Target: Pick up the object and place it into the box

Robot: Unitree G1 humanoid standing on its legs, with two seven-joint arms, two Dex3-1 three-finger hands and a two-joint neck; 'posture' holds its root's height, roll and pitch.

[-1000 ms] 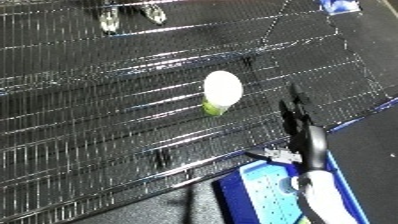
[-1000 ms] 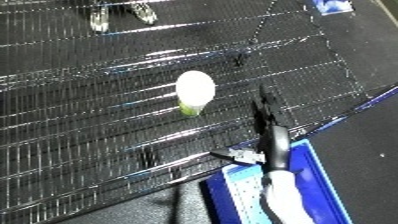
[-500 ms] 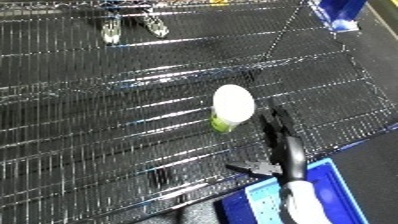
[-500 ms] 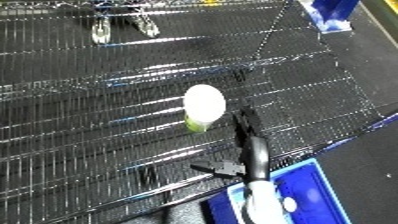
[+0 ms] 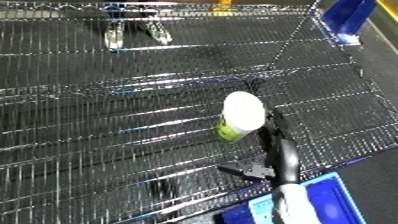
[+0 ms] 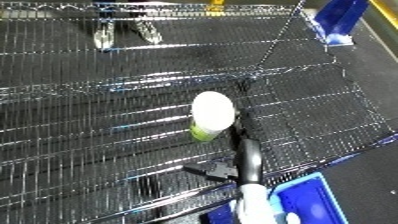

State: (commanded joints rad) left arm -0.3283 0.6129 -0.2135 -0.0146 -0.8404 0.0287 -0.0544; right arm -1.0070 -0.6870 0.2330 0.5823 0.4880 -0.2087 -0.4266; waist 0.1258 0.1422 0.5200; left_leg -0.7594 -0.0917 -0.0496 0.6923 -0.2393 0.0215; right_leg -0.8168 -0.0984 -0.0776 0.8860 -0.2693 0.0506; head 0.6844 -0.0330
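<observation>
Head-camera view, looking down on a silver wire-mesh shelf surface (image 5: pixel 107 130). A small cup-shaped container with a white rounded lid and yellow-green body (image 5: pixel 240 116) stands upright on the mesh, right of centre. The robot's black right hand (image 5: pixel 274 150) reaches up from the lower edge — its straight fingers (image 5: pixel 269 131) extended along the container's right side, apparently touching it, with the thumb (image 5: pixel 238 171) spread out to the left, not curled round anything. A blue plastic bin (image 5: pixel 324 197) shows at the lower right corner, below the mesh edge — apart from the container.
</observation>
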